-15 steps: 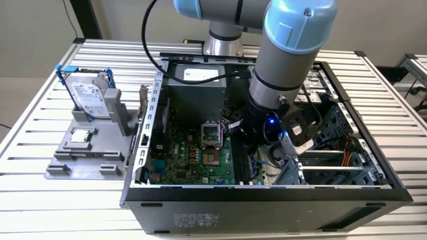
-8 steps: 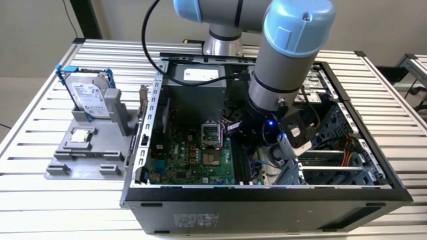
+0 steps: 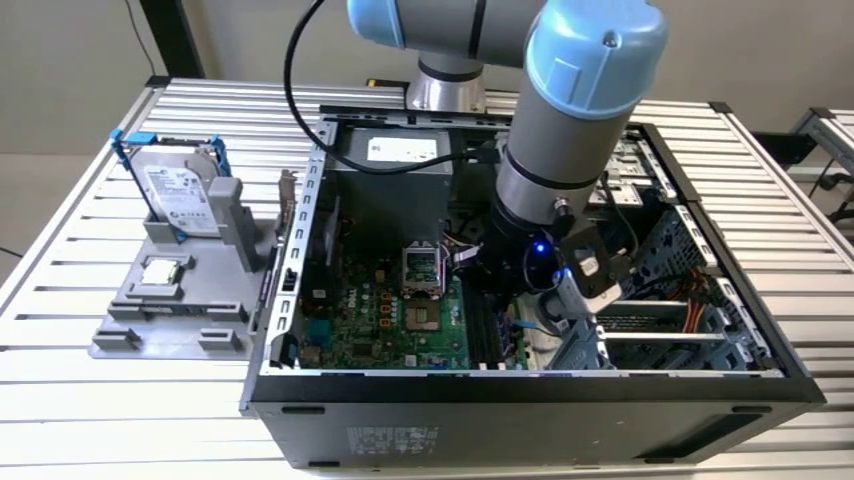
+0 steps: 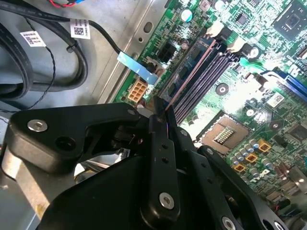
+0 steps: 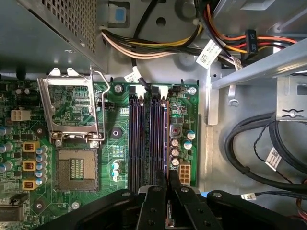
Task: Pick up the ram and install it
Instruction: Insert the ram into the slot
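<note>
In both wrist views the ram (image 4: pixel 191 68) shows edge-on as a thin, long stick, clamped between my black fingers. My gripper (image 4: pixel 165 114) is shut on it. The stick runs along the outermost of the dark memory slots (image 5: pixel 148 139) on the green motherboard (image 5: pixel 115 148), on the side nearest the metal case wall. Whether its lower edge sits in the slot I cannot tell. In the first wrist view the ram (image 5: pixel 167 143) lines up with the gripper (image 5: pixel 168 181). In the exterior view the gripper (image 3: pixel 514 295) is down inside the open computer case (image 3: pixel 534 385), over the slots.
An open processor socket (image 5: pixel 76 167) with its raised metal frame (image 5: pixel 72 108) lies beside the slots. Bundled cables (image 5: pixel 254 143) crowd the case floor. Outside the case, at the exterior view's left, a grey stand (image 3: pixel 174 300) holds a hard drive (image 3: pixel 176 188) and a processor chip (image 3: pixel 163 270).
</note>
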